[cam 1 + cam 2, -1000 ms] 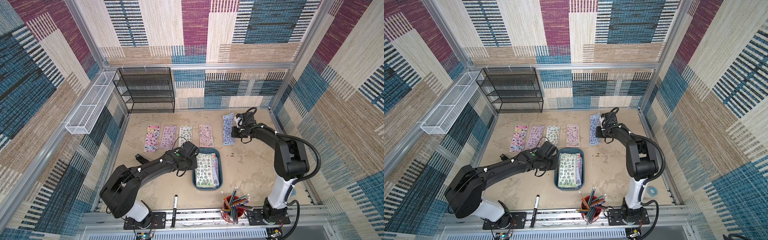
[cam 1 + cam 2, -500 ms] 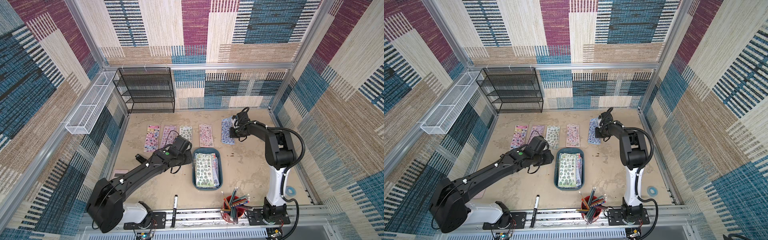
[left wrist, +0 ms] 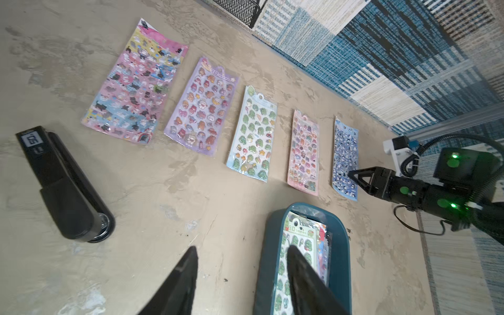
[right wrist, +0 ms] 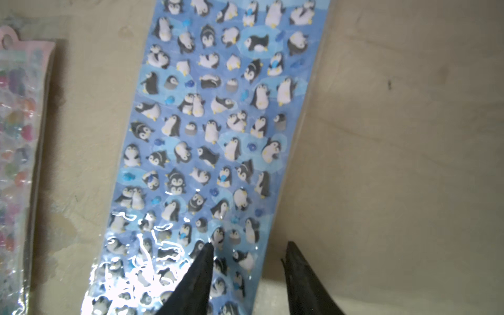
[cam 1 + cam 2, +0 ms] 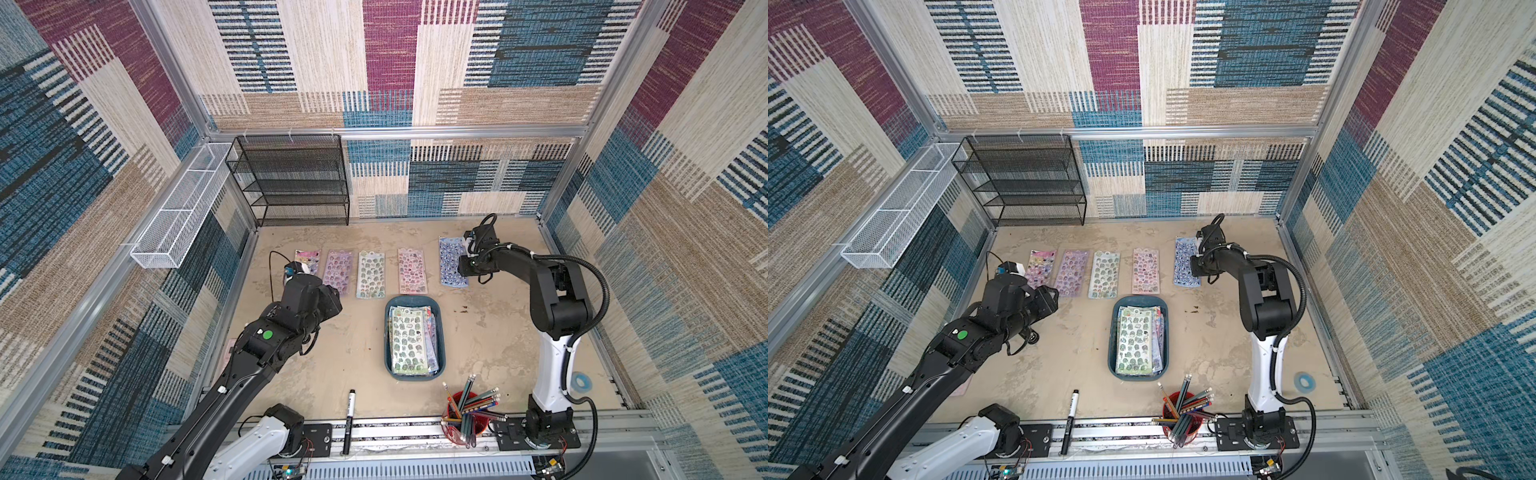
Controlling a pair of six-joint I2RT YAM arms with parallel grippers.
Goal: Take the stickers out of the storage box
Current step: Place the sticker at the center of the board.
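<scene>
The teal storage box (image 5: 387, 340) sits mid-table with a stack of stickers (image 5: 407, 340) in it, a pale green sheet on top. Beyond it lie a multicolour (image 5: 308, 259), a lilac (image 5: 337, 272), a pale green (image 5: 370, 274), a pink (image 5: 412, 271) and a blue penguin sheet (image 5: 451, 262), side by side on the table. My left gripper (image 3: 242, 247) is open and empty, left of the box and above the table. My right gripper (image 4: 249, 243) is open over the near end of the blue penguin sheet (image 4: 212, 122), which lies flat.
A black stapler (image 3: 62, 185) lies left of the box. A black marker (image 5: 349, 415) and a red cup of pencils (image 5: 465, 411) stand at the front edge. A black mesh rack (image 5: 291, 183) and a white wire basket (image 5: 174, 208) are at the back left.
My right gripper has opened and let go of the blue sheet, which now lies on the table. My left arm has drawn back left from the box, its jaws opening.
</scene>
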